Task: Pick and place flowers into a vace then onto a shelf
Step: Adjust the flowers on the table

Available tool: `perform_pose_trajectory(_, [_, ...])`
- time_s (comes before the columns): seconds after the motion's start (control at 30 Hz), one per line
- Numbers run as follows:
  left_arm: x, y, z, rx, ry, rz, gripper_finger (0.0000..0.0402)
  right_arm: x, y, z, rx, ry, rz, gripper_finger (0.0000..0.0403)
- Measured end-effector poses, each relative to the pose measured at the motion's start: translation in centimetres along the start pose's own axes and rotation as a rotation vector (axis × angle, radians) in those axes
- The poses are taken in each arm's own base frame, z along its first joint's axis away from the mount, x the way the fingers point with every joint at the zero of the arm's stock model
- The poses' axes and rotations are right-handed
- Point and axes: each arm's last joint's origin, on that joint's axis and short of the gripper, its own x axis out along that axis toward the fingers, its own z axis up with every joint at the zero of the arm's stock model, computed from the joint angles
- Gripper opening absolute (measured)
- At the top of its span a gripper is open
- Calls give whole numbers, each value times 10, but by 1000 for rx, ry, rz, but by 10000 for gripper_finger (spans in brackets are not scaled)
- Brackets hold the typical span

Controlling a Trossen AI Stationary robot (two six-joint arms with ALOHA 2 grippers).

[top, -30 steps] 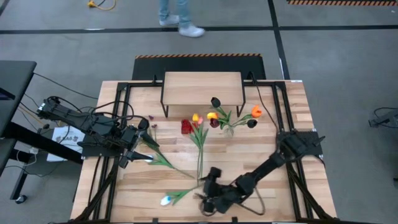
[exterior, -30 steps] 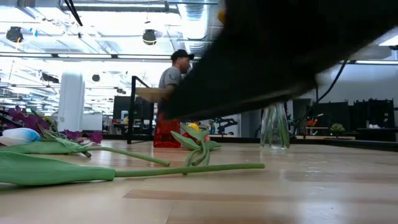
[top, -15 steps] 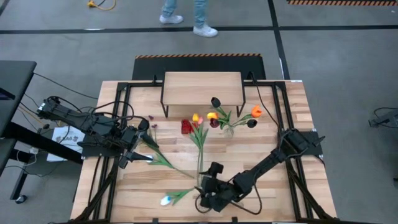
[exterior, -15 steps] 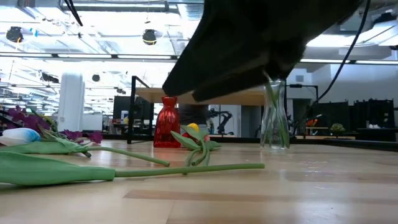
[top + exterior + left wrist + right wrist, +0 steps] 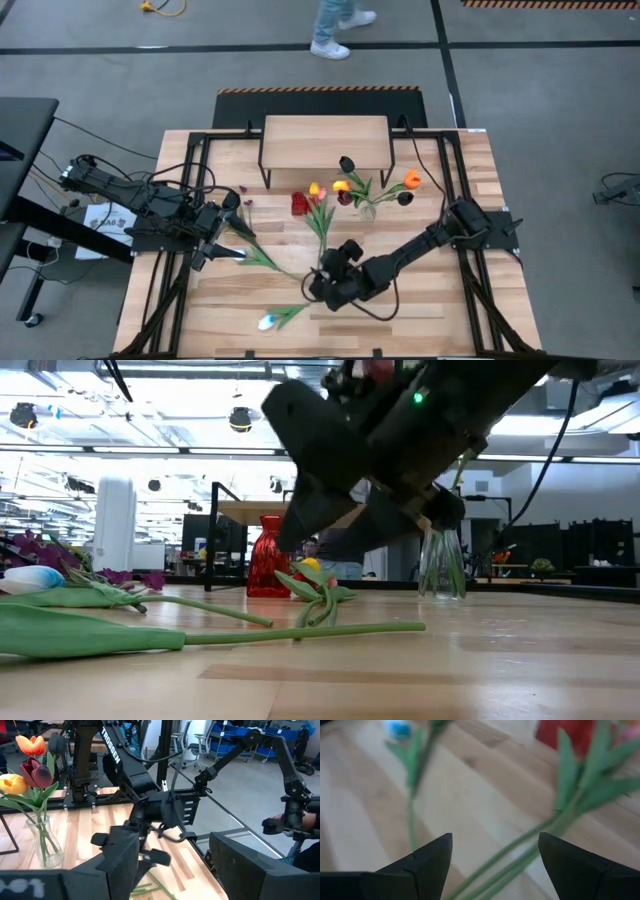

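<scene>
Evenly and brightly lit from overhead, with ceiling lamps [image 5: 240, 420] glaring in the low view; soft, short shadows under the shelf [image 5: 325, 142] on the tabletop [image 5: 440, 300]; strongly backlit in the low view, leaving the right arm [image 5: 400, 450] a dark silhouette; heavily blurred in the right wrist view, green stems [image 5: 520, 847] and red vase [image 5: 570, 735] smeared and out of focus; sharp at distance in the left wrist view, soft on the near fingers [image 5: 120, 865].

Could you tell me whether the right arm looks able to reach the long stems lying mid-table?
Probably yes: the right tool hovers open just above the stems, with nothing between them.
</scene>
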Motion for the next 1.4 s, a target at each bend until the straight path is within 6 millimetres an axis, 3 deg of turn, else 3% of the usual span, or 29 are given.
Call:
perform_pose_trajectory(0.23, [0, 0, 0, -3, 0, 0, 232, 13, -14, -4, 87, 75, -87, 285])
perform_pose_trajectory(0.5, [0, 0, 0, -3, -1, 0, 232, 29, -14, -16, 121, 118, -96, 285])
perform_pose_trajectory(1.0, [0, 0, 0, -3, -2, 1, 232, 28, -15, -19, 86, 142, -102, 280])
perform_pose_trajectory(1.13, [0, 0, 0, -3, -2, 1, 231, 27, -15, -21, 60, 142, -100, 258])
perform_pose_trajectory(1.4, [0, 0, 0, -3, -1, 1, 232, 26, -14, -23, 19, 147, -98, 174])
